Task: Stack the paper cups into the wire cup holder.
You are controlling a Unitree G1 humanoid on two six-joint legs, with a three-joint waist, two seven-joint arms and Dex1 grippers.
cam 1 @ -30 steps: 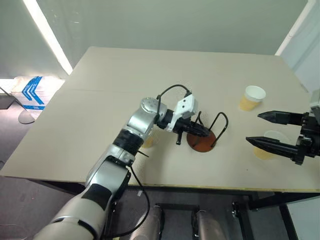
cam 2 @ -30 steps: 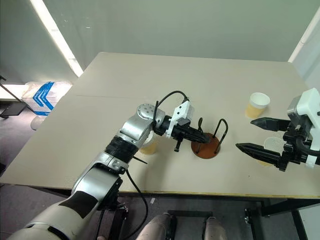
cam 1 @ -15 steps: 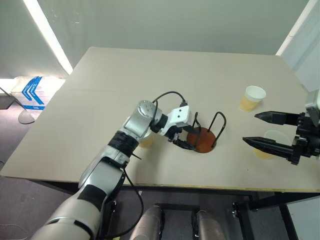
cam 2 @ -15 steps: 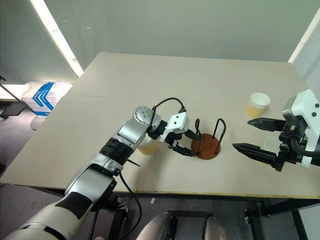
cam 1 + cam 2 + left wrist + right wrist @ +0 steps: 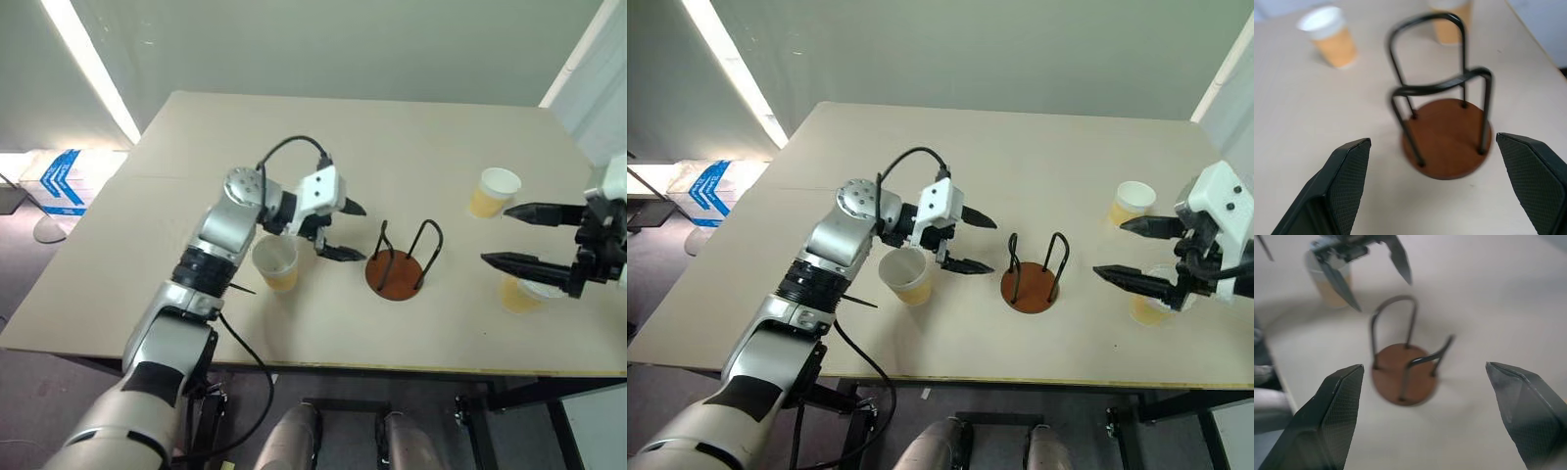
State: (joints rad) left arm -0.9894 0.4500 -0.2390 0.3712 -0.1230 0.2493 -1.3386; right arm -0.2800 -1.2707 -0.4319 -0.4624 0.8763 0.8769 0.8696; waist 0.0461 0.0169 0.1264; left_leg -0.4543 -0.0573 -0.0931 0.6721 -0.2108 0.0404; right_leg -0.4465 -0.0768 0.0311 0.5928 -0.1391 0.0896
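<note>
Beige bench (image 5: pixel 196 186), empty brown-disc black-wire cup holder (image 5: pixel 396 275) at centre, tan paper cup (image 5: pixel 275 263) at its 9 o'clock under spread left claw (image 5: pixel 338 231), two tan paper cups (image 5: pixel 493 192) near 3 o'clock, right claw (image 5: pixel 509 236) spread empty, no legible writing

A beige table (image 5: pixel 196 196), and beyond its left edge perhaps a blue-and-white bag (image 5: pixel 61 178)

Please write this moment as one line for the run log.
left pincer: open, empty, beside cup | right pincer: open, empty | holder: empty | cups in holder: none
</note>
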